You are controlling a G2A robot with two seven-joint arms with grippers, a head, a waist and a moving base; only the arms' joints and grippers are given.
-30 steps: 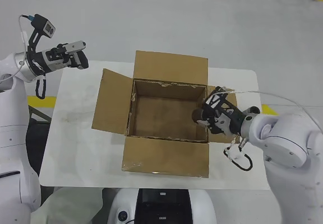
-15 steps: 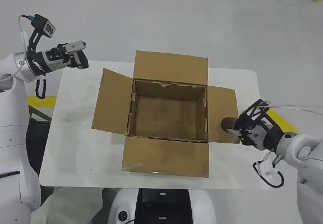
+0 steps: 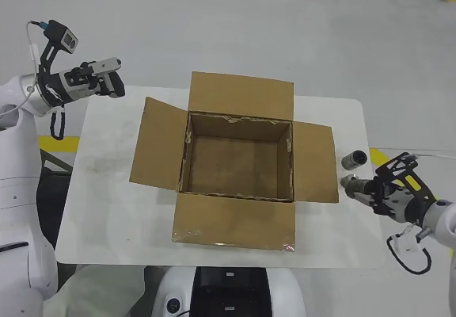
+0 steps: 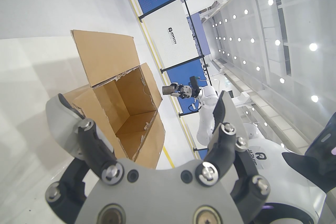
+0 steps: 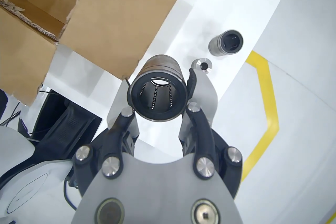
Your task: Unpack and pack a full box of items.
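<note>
The right claw [image 5: 160,87] is clamped on a dark metal cylinder [image 5: 157,68], one finger on each side of its barrel, and holds it sideways just above the right part of the white table [image 3: 109,198], a little beyond the box's outspread right flap. From the right wrist, the cylinder's open end faces the camera, with rows of small balls lining its bore. In the top view this claw [image 3: 353,187] sits near the table's right edge, with the cylinder's free end pointing towards the box. A second, lighter metal cylinder [image 3: 354,158] stands upright on the table, farther from the robot than the held one and apart from it; the right wrist view shows it [image 5: 227,42] hollow as well. Near it on the table is a small silvery round piece [image 5: 202,65] with a dark centre, close to one fingertip. The cardboard box [image 3: 236,218] stands in the middle of the table, all four flaps folded outward, its brown floor and walls in plain view. The left claw [image 3: 115,77] hangs in the air at the table's far left corner, well apart from the box; its fingers [image 4: 65,109] are spread wide and grip nothing.
</note>
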